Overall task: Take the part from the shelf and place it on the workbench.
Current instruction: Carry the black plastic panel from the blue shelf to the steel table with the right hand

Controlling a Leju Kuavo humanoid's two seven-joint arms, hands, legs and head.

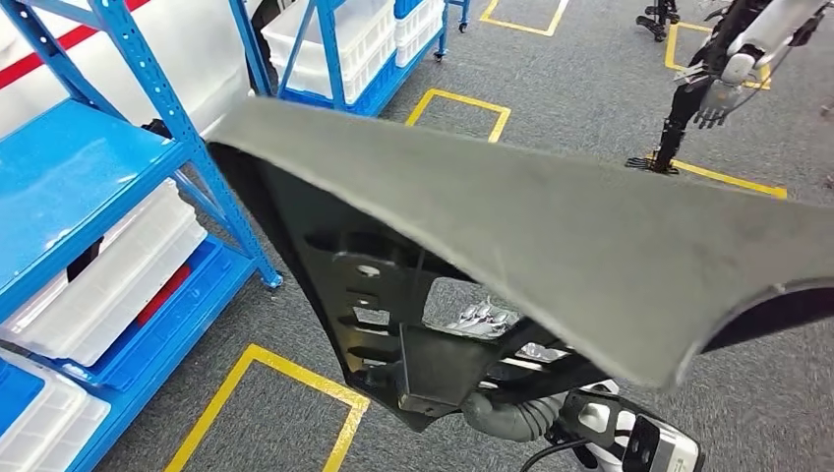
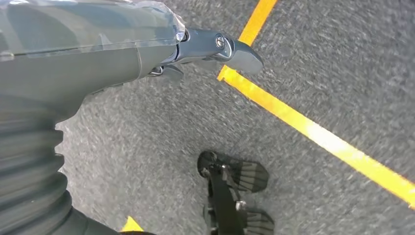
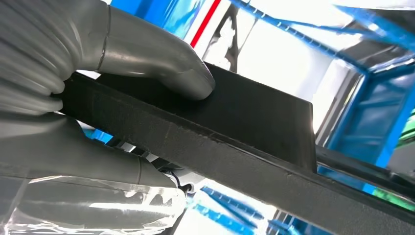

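The right hand (image 3: 98,98) clamps the part (image 1: 511,226) by its edge, carrying it clear of the shelf (image 1: 89,167) at nine o'clock; the left hand (image 2: 195,49) hangs with fingers apart, holding nothing.

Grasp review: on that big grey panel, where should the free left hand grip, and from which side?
Judgement: the panel is wide, thin, tilted, and pinched at one edge by the right hand. The left hand hangs free; bring it under the shelf-side edge, near the black bracket.

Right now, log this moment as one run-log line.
stage: carrying | right hand: grips black part by its edge | left hand: holds nothing, above grey carpet | blue shelf: beside robot
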